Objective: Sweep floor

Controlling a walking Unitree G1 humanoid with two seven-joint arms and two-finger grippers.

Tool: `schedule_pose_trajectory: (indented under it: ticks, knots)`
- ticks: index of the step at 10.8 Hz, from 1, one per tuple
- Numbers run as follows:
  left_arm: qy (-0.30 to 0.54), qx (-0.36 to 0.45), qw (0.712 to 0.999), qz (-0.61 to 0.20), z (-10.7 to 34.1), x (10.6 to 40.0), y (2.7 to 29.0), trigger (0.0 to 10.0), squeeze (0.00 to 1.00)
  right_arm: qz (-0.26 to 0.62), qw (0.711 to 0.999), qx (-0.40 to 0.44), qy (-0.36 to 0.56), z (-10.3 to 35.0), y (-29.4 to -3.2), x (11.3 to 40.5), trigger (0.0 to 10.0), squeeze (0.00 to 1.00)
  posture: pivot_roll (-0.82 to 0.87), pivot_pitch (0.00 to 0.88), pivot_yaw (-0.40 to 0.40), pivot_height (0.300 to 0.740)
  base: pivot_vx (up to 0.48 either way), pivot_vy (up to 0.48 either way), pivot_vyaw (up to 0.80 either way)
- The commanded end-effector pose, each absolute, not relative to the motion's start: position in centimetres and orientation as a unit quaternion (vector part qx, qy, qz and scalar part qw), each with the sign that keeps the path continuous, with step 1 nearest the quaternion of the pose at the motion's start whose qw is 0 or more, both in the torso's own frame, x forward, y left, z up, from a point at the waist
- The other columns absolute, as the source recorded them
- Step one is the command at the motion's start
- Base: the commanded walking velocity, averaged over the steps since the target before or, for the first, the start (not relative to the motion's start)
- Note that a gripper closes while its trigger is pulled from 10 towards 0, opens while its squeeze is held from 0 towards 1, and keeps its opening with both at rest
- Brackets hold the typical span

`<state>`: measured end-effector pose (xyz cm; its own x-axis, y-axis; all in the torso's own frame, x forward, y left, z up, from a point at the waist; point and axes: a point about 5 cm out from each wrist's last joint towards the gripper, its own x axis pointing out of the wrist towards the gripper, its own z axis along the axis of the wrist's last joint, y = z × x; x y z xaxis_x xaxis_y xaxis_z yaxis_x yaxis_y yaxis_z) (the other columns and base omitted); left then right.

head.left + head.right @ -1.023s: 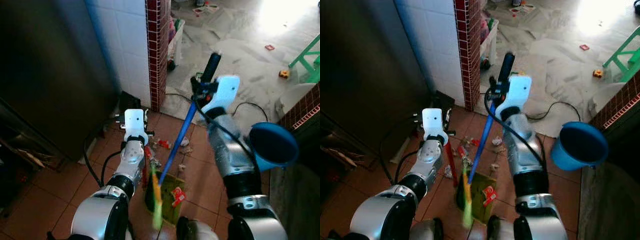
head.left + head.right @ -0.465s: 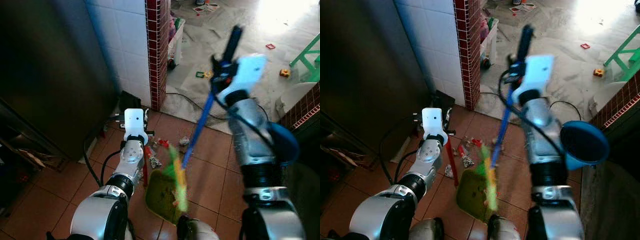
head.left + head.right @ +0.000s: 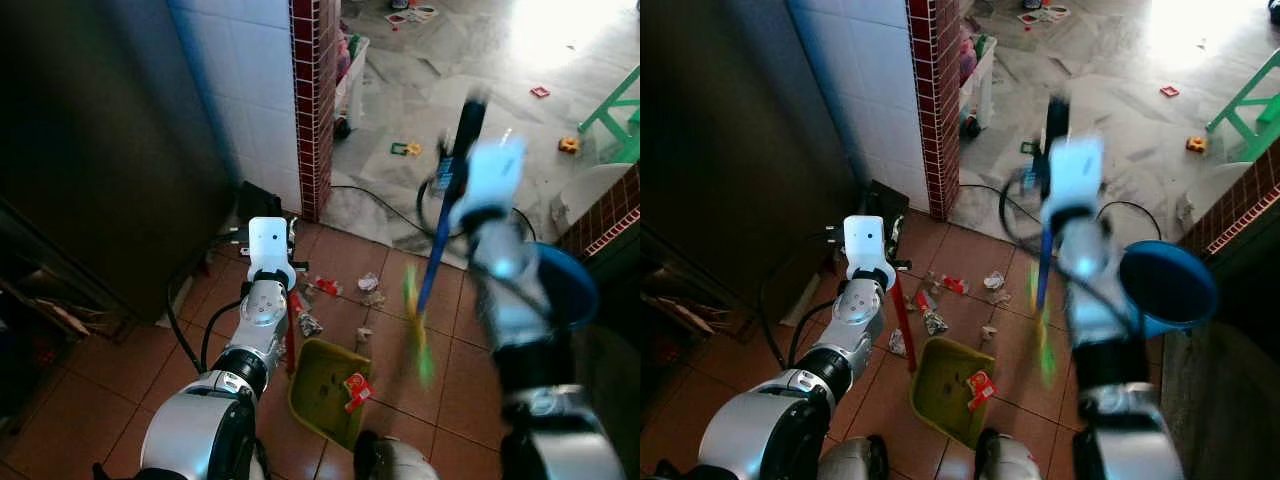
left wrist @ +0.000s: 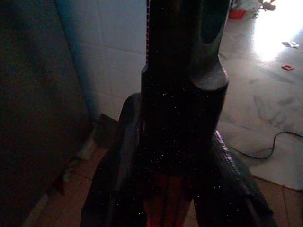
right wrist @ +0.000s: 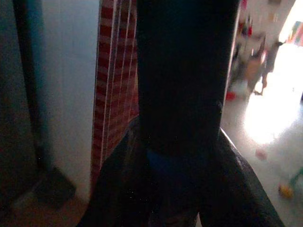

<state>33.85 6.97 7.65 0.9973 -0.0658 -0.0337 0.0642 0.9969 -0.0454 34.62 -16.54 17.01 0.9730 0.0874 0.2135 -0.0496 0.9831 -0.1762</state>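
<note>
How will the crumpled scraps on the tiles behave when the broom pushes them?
The crumpled scraps look like thin wrappers, so probably light and easily scattered. The broom, held by the right gripper, has soft-looking bristles that may flick them past the dustpan.

No legible text, labels, nos. or signs anywhere.

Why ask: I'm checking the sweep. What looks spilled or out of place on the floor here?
Crumpled wrappers and scraps lie loose on the terracotta tiles, just beyond the green dustpan, which already holds a red wrapper. Small toys also dot the grey floor beyond.
</note>
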Motion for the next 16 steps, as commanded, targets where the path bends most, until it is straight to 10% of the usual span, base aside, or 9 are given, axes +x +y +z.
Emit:
schedule_pose_trajectory:
  ticks: [1,8,16]
  knots:
    - [0.037,-0.027,0.998,-0.035,6.9,33.4,6.6,10.0,0.00,0.034,0.993,-0.060,-0.093,16.2,-16.0,34.5,10.0,0.00,-0.07,0.164,0.019,0.740,0.000,0.000,0.00]
    - [0.041,-0.027,0.998,-0.031,6.9,33.5,6.7,10.0,0.00,0.032,0.990,0.087,-0.105,18.3,-15.9,35.3,10.0,0.00,-0.08,0.144,0.021,0.740,0.000,0.000,0.00]
    - [0.045,-0.028,0.998,-0.033,6.7,33.4,6.5,10.0,0.00,0.022,0.984,0.067,-0.166,22.6,-19.1,36.0,10.0,0.00,-0.09,0.127,0.024,0.740,0.000,0.000,0.00]
